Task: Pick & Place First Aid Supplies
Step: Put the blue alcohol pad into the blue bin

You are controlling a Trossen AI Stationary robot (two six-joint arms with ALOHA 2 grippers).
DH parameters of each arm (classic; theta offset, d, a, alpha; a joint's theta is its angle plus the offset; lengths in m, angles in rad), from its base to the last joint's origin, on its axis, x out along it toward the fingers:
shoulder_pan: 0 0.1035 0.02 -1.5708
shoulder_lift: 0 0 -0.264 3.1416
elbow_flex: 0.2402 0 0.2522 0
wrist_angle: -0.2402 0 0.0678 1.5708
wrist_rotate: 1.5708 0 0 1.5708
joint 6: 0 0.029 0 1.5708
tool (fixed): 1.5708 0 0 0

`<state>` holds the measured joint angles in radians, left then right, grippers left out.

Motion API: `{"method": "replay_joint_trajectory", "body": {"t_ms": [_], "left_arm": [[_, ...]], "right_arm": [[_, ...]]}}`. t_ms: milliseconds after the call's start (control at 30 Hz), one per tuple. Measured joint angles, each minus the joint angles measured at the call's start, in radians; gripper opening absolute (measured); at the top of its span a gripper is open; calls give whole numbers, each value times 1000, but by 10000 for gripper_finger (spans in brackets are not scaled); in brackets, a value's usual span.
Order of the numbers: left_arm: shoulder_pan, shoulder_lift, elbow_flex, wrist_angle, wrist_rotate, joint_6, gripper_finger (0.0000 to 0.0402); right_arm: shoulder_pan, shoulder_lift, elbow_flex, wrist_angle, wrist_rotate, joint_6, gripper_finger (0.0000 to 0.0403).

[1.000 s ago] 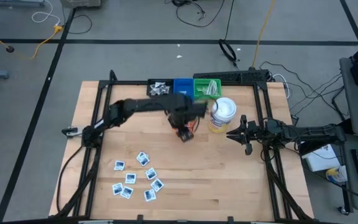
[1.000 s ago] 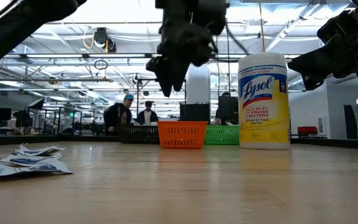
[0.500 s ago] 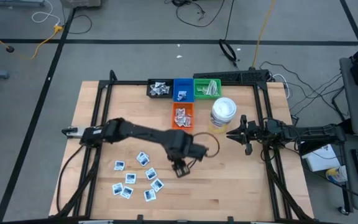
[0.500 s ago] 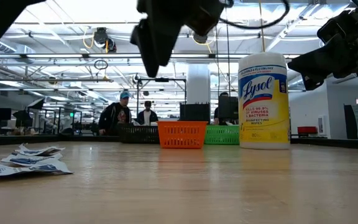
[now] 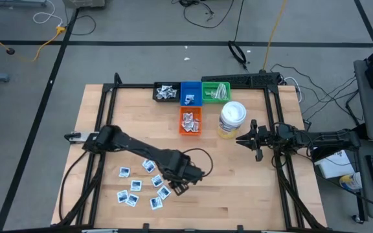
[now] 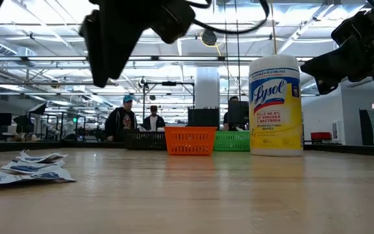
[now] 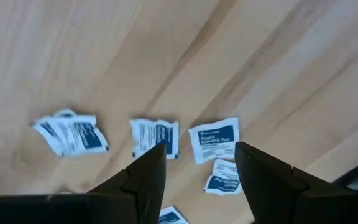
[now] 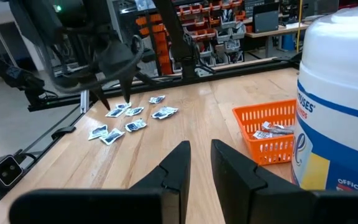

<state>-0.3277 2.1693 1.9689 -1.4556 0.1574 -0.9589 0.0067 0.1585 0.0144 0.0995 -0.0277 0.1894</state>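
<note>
With jaws apart and empty, the left gripper (image 5: 179, 188) hovers over the packets (image 5: 141, 184) scattered on the surface (image 5: 238, 188), where a skewed descent could pinch two neighbours or slide off a flat one.

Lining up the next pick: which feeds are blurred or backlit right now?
Low view: left end effector is a dark, smeared silhouette against bright ceiling lights. Left wrist view: packets slightly soft, print partly readable. High view: evenly lit, table without glare. Right wrist view: wipes canister fills the edge.
</note>
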Motion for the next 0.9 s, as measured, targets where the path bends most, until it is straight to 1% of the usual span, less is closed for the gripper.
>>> {"method": "replay_joint_trajectory", "body": {"t_ms": [233, 367, 567, 767, 900], "left_arm": [[-54, -148, -202, 149, 0, -196, 198], [-82, -200, -270, 178, 0, -284, 198], [-120, -202, -303, 201, -8, -338, 198], [-152, -199, -384, 376, -26, -390, 198], [-161, -162, -401, 417, -18, -399, 198]], "right_arm": [[0, 0, 0, 1, 0, 0, 59], [0, 0, 0, 1, 0, 0, 59], [0, 0, 0, 0, 0, 0, 59], [0, 0, 0, 0, 0, 0, 59], [0, 0, 0, 0, 0, 0, 59]]}}
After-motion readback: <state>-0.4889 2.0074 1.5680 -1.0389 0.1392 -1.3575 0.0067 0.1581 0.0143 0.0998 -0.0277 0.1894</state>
